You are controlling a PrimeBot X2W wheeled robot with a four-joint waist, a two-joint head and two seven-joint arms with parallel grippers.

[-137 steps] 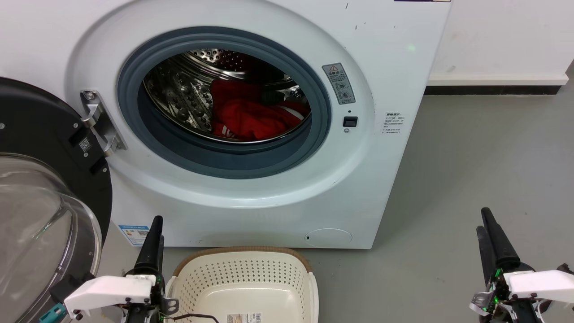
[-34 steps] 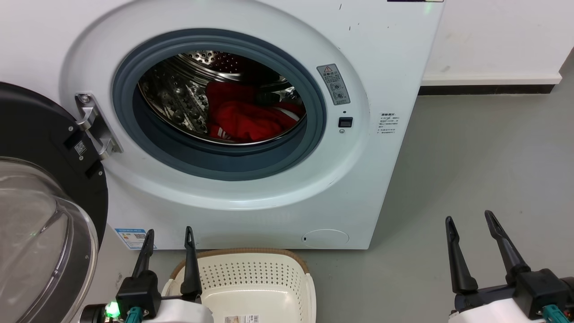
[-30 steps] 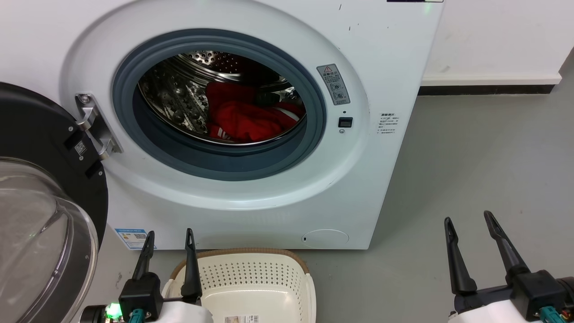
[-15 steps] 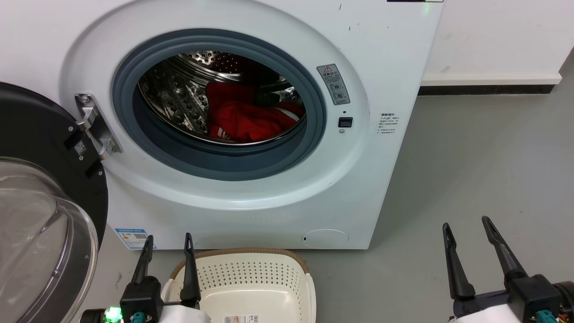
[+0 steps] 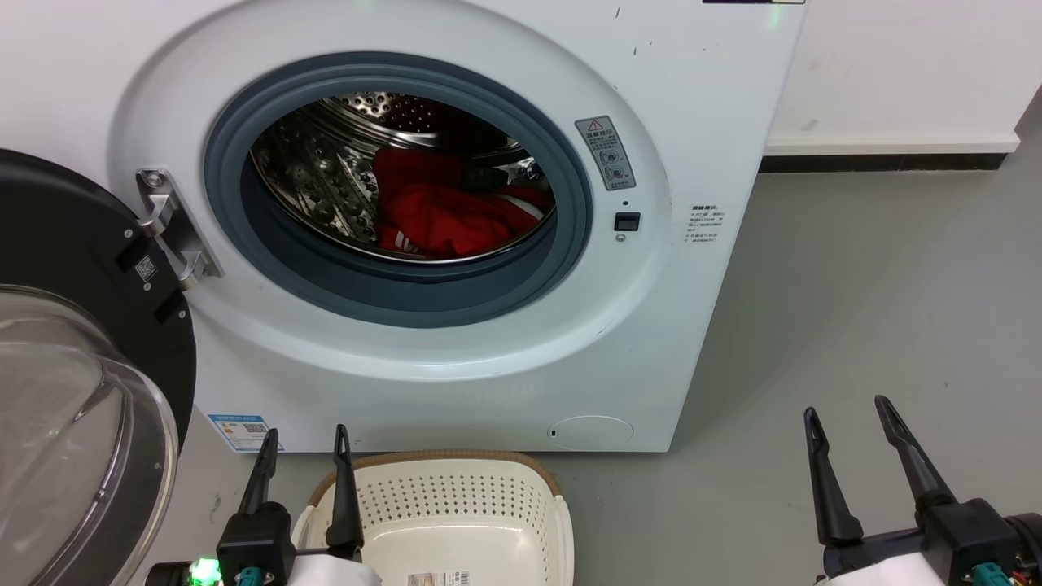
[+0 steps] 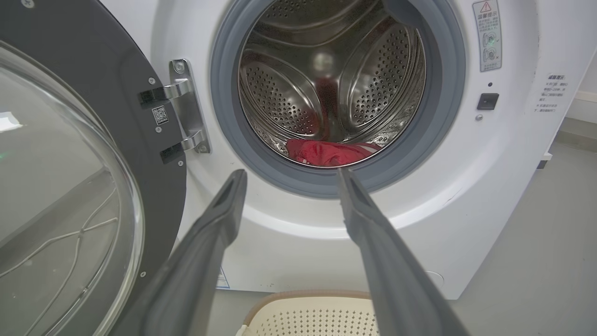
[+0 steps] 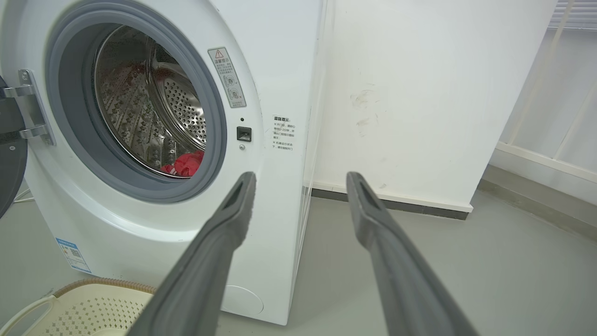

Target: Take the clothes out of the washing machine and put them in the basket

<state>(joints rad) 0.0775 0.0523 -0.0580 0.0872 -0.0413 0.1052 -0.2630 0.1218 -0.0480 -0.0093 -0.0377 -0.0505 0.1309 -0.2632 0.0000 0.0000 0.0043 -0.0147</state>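
At the bottom of the drum [image 5: 326, 179], toward 5 o'clock of the round opening, the clothes [image 5: 448, 216] lie in a loose red heap with a bit of white stripe showing at the front edge. They are just inside the rubber ring [image 5: 407, 303] of the washing machine [image 5: 700, 122].

They look soft and limp, probably light unless damp, and nothing about them seems fragile. I judge a pinch on the raised fold at the top of the heap to be the best hold: the cloth bunches there, while the flat edges against the steel would slip away from the fingers. Being floppy, the bundle will likely trail and sag when lifted, and one pinch may bring out only one piece.

The left hand [image 5: 305, 431] waits at 7 o'clock in the head view, fingers spread apart and empty, just over the near-left rim of the basket [image 5: 440, 456]. The right hand [image 5: 845, 407] is at 4 o'clock, also spread and empty, above the bare floor [image 5: 855, 309] and well apart from the machine.

The basket stands on the floor at 6 o'clock, close under the machine's front, empty but for a label.

The door [image 5: 73, 236] hangs swung wide at 9 o'clock on its metal hinge [image 5: 171, 224], close beside the left arm's path. The thick rubber ring forms a lip that trailing cloth could catch on, and the opening leaves limited room for an arm.
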